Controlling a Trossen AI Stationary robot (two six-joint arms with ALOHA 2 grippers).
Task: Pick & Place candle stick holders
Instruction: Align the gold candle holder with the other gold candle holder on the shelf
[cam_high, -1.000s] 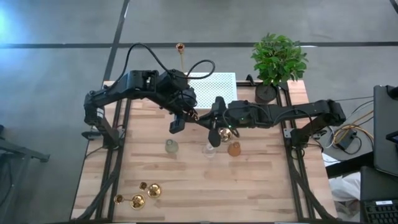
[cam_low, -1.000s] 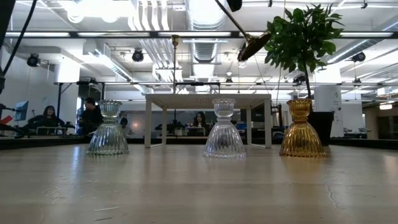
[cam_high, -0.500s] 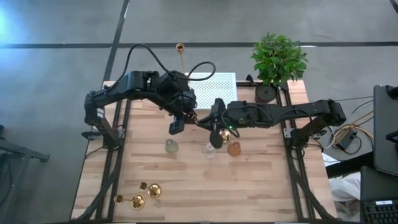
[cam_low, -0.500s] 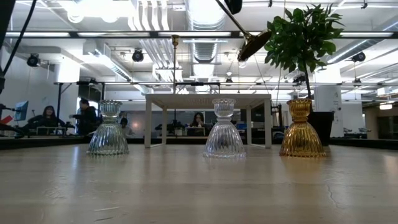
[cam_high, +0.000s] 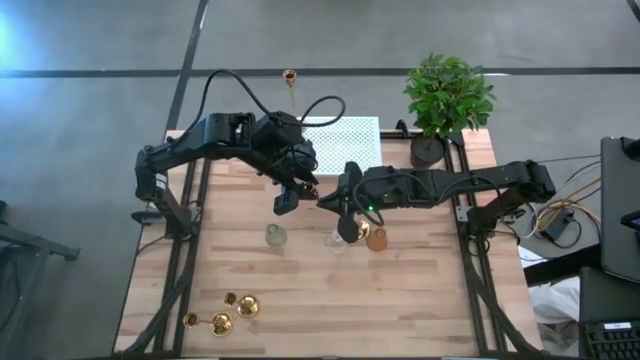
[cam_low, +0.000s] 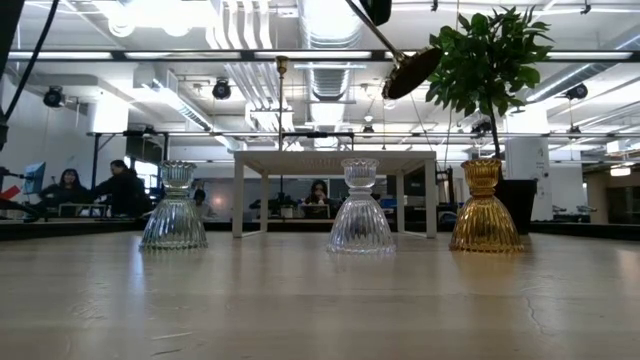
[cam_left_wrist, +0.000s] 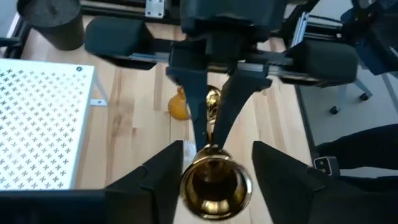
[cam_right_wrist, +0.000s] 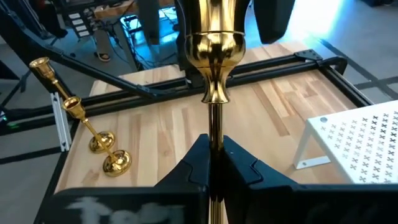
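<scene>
Gold candle stick holders (cam_right_wrist: 211, 50), amber glass (cam_low: 484, 206)

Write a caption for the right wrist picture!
Right gripper clamps a gold candlestick by its stem above the table; two more candlesticks stand nearby.

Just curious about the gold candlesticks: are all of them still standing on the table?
No: the right gripper is clamped on one candlestick's stem, while two others stand on the table.

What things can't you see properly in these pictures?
- High view: the shiny gold candlestick with a flared base, gripped by the right gripper, is mostly hidden under the left arm and the right arm.
- Low view: its stem runs off the top edge.
- High view: the gold candlesticks standing at the table corner are too small to count.
</scene>
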